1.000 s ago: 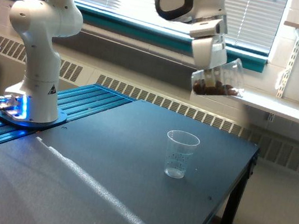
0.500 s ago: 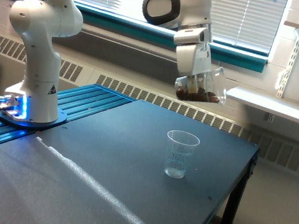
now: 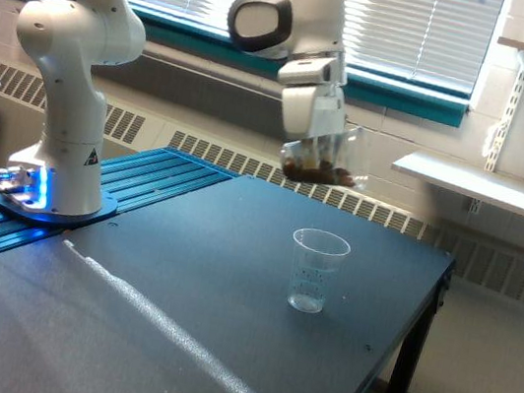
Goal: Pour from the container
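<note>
Clear plastic, the container [image 3: 331,158] hangs tilted in the air, up and toward the exterior view's left of the tapered cup [image 3: 315,270] on the dark table [image 3: 177,293]. We see brown bits inside it; the gripper [image 3: 322,146] is clamped on it.

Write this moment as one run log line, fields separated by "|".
gripper: shut on container | container: tilted, brown contents inside, held in air | tapered cup: upright on table, looks empty | pour: not started
</note>
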